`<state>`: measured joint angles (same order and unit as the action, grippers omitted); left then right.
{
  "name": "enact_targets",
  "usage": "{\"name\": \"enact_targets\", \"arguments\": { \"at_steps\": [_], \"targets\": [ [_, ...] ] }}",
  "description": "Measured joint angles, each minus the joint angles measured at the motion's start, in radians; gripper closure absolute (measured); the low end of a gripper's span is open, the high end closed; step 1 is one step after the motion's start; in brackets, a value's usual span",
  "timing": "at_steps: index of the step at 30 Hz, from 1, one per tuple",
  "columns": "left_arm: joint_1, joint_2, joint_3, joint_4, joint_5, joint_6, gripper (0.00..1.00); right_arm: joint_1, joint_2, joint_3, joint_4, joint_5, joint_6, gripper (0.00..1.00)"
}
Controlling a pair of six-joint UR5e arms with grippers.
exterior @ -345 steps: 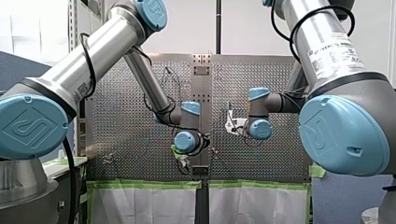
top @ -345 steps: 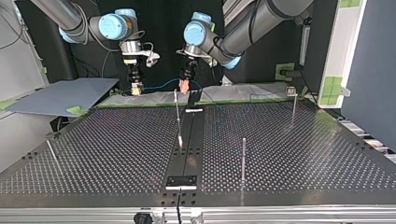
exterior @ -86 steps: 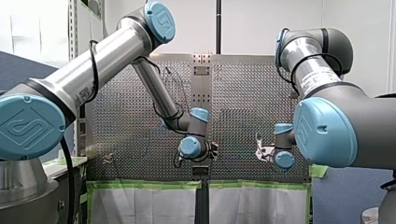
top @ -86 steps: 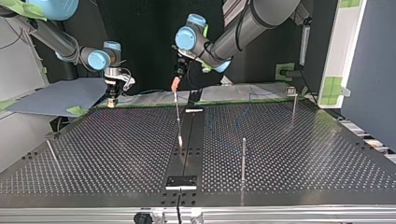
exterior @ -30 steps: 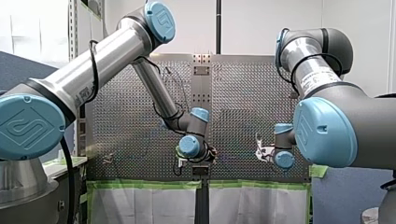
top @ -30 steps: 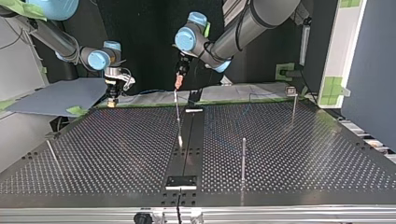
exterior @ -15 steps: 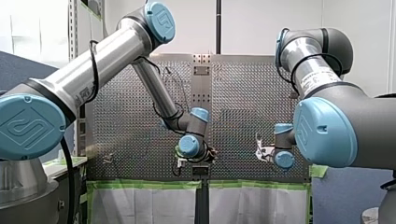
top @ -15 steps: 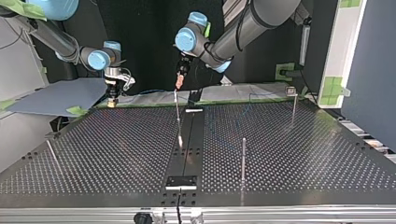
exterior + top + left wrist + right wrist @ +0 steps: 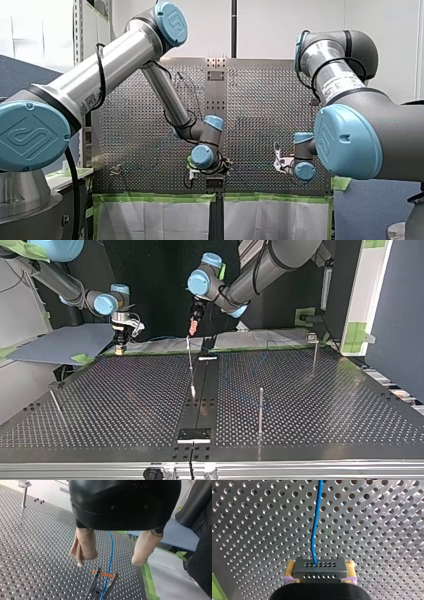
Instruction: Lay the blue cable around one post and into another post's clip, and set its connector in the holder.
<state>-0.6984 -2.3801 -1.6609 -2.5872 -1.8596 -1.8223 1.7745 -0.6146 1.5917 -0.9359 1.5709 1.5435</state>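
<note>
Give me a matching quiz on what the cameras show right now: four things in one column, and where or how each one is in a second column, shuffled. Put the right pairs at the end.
Things:
1. my left gripper
2. my right gripper
3. blue cable
4. green tape

Places or states:
A. shut on the connector
B. along the perforated table's edge
C. open, with the clip ahead of it
D. runs out of the connector across the table

Pairs: 1-C, 2-A, 3-D, 4-B
</note>
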Motion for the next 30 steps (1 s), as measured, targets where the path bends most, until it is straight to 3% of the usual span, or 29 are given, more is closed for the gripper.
{"name": "enact_targets", "arguments": {
  "at_steps": [24,30],
  "targets": [
    [0.000,-0.001,0.000,-0.002,0.000,0.000,0.00,-0.002,0.000,0.000,0.001,0.000,0.000,1.00],
    [0.003,0.014,0.000,-0.032,-0.033,-0.009,0.00,-0.002,0.000,0.000,0.001,0.000,0.000,1.00]
  ]
}}
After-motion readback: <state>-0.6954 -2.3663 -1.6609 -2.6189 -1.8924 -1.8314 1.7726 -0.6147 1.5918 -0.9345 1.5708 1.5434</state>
